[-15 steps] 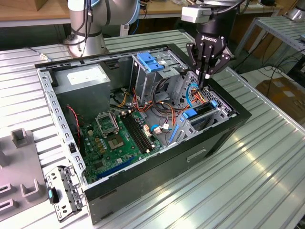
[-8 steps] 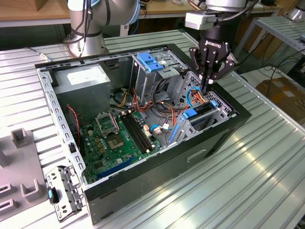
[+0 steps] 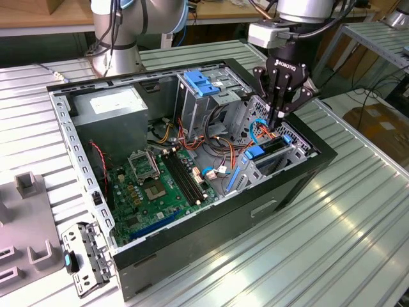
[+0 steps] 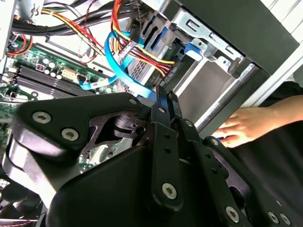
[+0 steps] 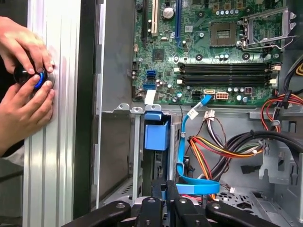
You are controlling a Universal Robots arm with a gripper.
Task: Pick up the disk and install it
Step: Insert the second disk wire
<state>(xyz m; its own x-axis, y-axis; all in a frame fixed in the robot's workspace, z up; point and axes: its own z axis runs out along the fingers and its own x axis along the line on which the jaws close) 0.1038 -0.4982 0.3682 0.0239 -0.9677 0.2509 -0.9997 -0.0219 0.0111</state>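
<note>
Locate the end effector (image 3: 276, 120) above the front corner of the open computer case (image 3: 192, 249), at the exterior view's right, directly over the lower drive cage (image 3: 300, 148). Note the fingers (image 4: 160, 101) nearly closed, not quite meeting, most likely with something thin held between them. Find the fingertips just above the cage opening; cannot tell whether touching the disk.

Find the disk (image 3: 273, 148) standing on edge inside the lower drive cage, flanked by blue plastic rail ends (image 3: 254, 152). In the first wrist view, see one blue rail end (image 5: 156, 133) just ahead of the end effector (image 5: 165, 191).

Observe a flat blue data cable (image 5: 182, 156) looping beside the cage, close to the fingertips, next to a bundle of red, yellow and orange wires (image 5: 213, 146). Note the motherboard (image 3: 153, 185) lying on the case floor and the grey power supply (image 3: 115, 105) in the far corner.

See the case resting on the ribbed aluminium table (image 3: 332, 243). Note a person's hands (image 5: 28, 85) on the table beside the case, gripping a black-and-blue knob (image 5: 35, 78).
</note>
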